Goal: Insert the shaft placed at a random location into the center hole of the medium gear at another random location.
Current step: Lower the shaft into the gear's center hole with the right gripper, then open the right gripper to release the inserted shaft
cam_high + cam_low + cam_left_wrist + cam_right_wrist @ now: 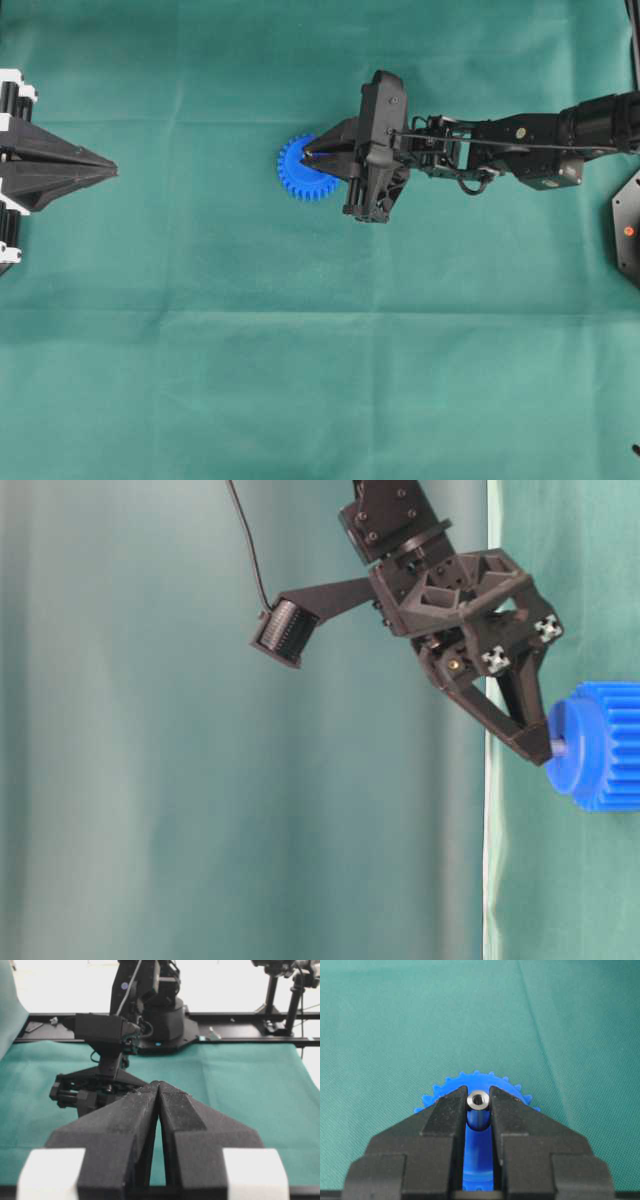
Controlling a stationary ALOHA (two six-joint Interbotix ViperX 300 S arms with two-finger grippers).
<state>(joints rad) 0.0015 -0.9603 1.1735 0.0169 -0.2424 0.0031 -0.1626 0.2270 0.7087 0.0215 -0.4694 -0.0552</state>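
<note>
While I am pinching the tiny silver-grey metal shaft (478, 1101) in the right gripper (478, 1110), it is hovering over the bright blue toothed plastic gear (302, 171), seemingly at the hub; any tilt risks jamming. The left gripper (158, 1091) is sitting closed, well apart.

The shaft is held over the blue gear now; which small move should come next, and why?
Probably a slow push straight down. The right hand is shut on the shaft, which stands over the medium gear; in the table-level view its tip seems to be at the hub. The center hole is hidden, so proceed gently.
</note>
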